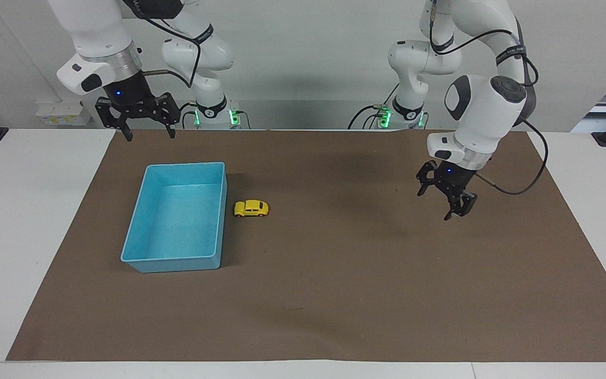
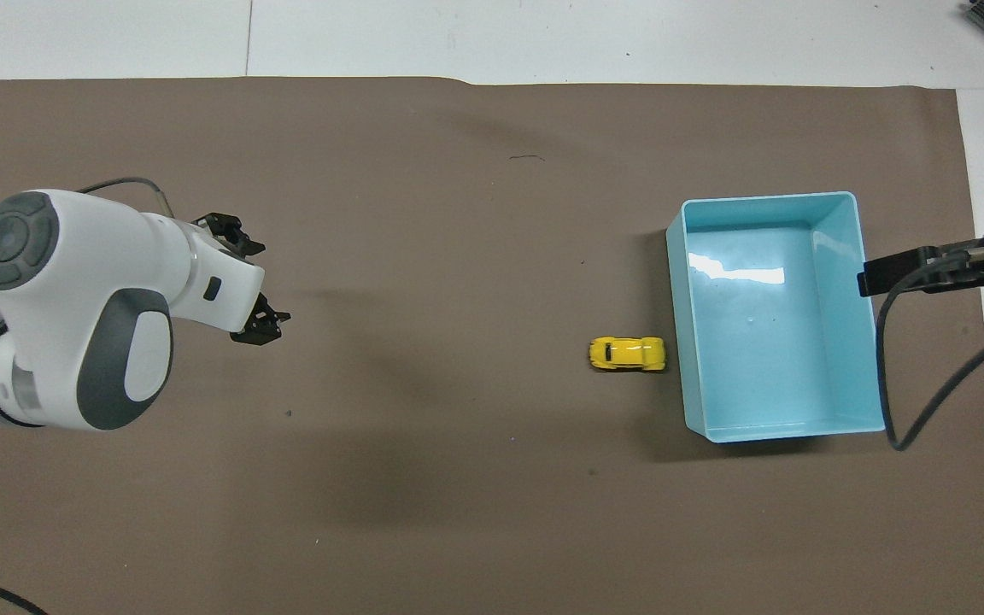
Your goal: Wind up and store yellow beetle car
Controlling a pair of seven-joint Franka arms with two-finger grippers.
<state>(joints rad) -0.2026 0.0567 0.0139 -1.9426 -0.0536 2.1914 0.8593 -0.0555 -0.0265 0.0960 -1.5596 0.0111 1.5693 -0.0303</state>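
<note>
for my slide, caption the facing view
Small yellow beetle toy car beside the light blue plastic tray on brown paper, both grippers open and apart from it.

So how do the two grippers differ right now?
The left gripper hangs tilted over bare brown mat at its own end; the right gripper points straight down near the mat's edge, robot-side of the light blue plastic tray. Both have open jaws and hold nothing.

Our arms are glossy white with dark grey joint caps; black cables loop along them, green lights glow at our bases, and each gripper is black.
</note>
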